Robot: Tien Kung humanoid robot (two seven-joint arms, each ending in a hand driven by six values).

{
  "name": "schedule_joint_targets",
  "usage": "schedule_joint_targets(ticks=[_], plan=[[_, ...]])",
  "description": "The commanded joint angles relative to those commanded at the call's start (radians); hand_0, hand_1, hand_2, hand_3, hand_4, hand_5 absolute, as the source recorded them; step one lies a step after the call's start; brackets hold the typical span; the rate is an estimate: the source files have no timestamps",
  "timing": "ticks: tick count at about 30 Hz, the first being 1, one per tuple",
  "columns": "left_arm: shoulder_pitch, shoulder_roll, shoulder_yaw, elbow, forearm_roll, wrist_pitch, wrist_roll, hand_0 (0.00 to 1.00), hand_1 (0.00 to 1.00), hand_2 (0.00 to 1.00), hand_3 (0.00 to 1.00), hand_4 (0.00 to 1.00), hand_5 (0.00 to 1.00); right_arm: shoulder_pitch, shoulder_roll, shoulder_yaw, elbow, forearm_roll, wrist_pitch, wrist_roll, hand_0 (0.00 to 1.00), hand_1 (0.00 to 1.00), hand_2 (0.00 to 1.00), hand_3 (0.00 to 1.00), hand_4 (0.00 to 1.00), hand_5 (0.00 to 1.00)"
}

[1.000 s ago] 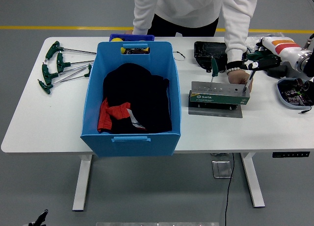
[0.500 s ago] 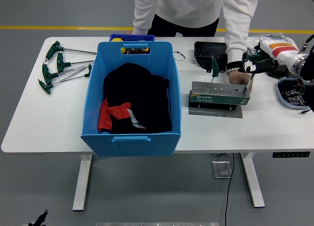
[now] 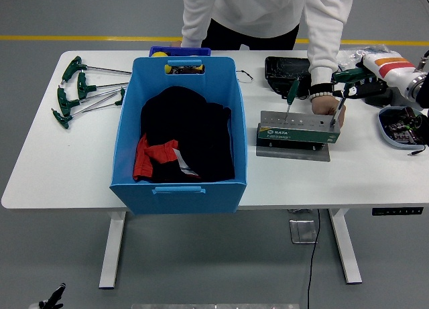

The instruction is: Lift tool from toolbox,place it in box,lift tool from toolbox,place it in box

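Head view, tool rack: the grey rack [image 3: 299, 128] sits on a flat plate at the right middle of the white table [image 3: 47, 161], with holes along its top so the tools stand upright and their handles are easy to reach.
Head view, tools in rack: one green-handled tool [image 3: 291, 94] stands tilted in a hole left of centre; a second tool [image 3: 339, 106] leans out of the hole at the right end.
Head view, right hand: the right hand [image 3: 355, 83] comes in from the right edge and is at the green handle of that right-end tool; it looks wrapped round the handle, though the fingers are too small to see clearly.
Head view, person: a person at the far side rests a hand [image 3: 324, 105] on the far right corner of the rack, probably to hold it steady while the tool is drawn out.
Head view, blue box: the blue box [image 3: 179, 136] stands left of the rack, open at the top, with dark cloth and a red piece inside; this is where the tool should go.
Head view, spare tools: several green T-handled tools [image 3: 79, 91] lie at the far left, well apart from the work.
Head view, left arm: only the black gripper tip shows, at the bottom left edge.
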Motion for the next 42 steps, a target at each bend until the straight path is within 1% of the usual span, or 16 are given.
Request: schedule_joint_targets(ticks=[10,11,17,18,23,24,29,30,35,36,41,42], plan=[[0.000,0.000,0.000,0.001,0.001,-0.001,0.000,0.701,0.694,0.740,0.712,0.745,0.630,-0.001,0.003,0.001,0.003,-0.002,0.012,-0.004,0.337,0.251,0.282,0.303,0.998,0.805],[0.000,0.000,-0.001,0.001,0.002,-0.001,0.001,0.701,0.692,0.740,0.711,0.747,0.633,-0.002,0.004,0.002,0.003,-0.002,0.014,-0.005,0.290,0.218,0.252,0.281,0.998,0.812],[-0.001,0.001,-0.004,0.002,0.009,0.000,0.002,0.701,0.692,0.740,0.711,0.747,0.633,-0.004,0.013,0.005,0.004,-0.002,0.018,-0.011,0.290,0.218,0.252,0.281,0.998,0.812],[-0.001,0.001,-0.004,0.002,0.010,-0.001,0.002,0.701,0.690,0.733,0.710,0.744,0.630,-0.004,0.014,0.005,0.004,-0.001,0.016,-0.012,0.213,0.166,0.193,0.217,0.998,0.815],[-0.004,0.002,-0.003,0.002,0.013,-0.001,0.002,0.701,0.690,0.733,0.710,0.744,0.630,-0.001,0.018,0.006,0.003,0.009,0.004,-0.017,0.213,0.166,0.193,0.217,0.998,0.815],[-0.004,0.002,-0.003,0.003,0.014,-0.002,0.002,0.701,0.690,0.734,0.708,0.745,0.631,0.000,0.018,0.006,0.003,0.009,0.005,-0.019,0.171,0.127,0.157,0.147,0.998,0.812],[-0.008,0.003,-0.002,0.003,0.014,-0.002,0.001,0.701,0.690,0.734,0.708,0.745,0.631,0.003,0.020,0.010,0.000,0.011,-0.007,-0.026,0.171,0.127,0.157,0.147,0.998,0.812],[-0.008,0.003,-0.002,0.003,0.014,-0.002,0.001,0.701,0.688,0.733,0.711,0.745,0.629,0.003,0.020,0.009,0.000,0.013,-0.011,-0.026,0.120,0.076,0.098,0.072,0.998,0.784],[-0.009,0.002,-0.003,0.004,0.015,-0.002,0.000,0.701,0.688,0.733,0.711,0.745,0.629,0.002,0.021,0.001,-0.001,0.037,-0.043,-0.024,0.120,0.076,0.098,0.072,0.998,0.784],[-0.009,0.002,-0.003,0.005,0.014,-0.003,0.000,0.701,0.689,0.733,0.710,0.746,0.632,0.001,0.021,-0.002,-0.001,0.054,-0.052,-0.015,0.101,0.030,0.050,0.018,0.998,0.657],[-0.008,0.002,-0.004,0.006,0.012,-0.003,-0.001,0.701,0.689,0.733,0.710,0.746,0.632,-0.003,0.019,-0.005,0.001,0.080,-0.093,0.010,0.101,0.030,0.050,0.018,0.998,0.657],[-0.008,0.001,-0.004,0.006,0.012,-0.003,-0.001,0.700,0.687,0.732,0.711,0.744,0.629,-0.004,0.018,-0.004,0.001,0.082,-0.098,0.013,0.091,0.002,0.014,0.002,0.998,0.537]])
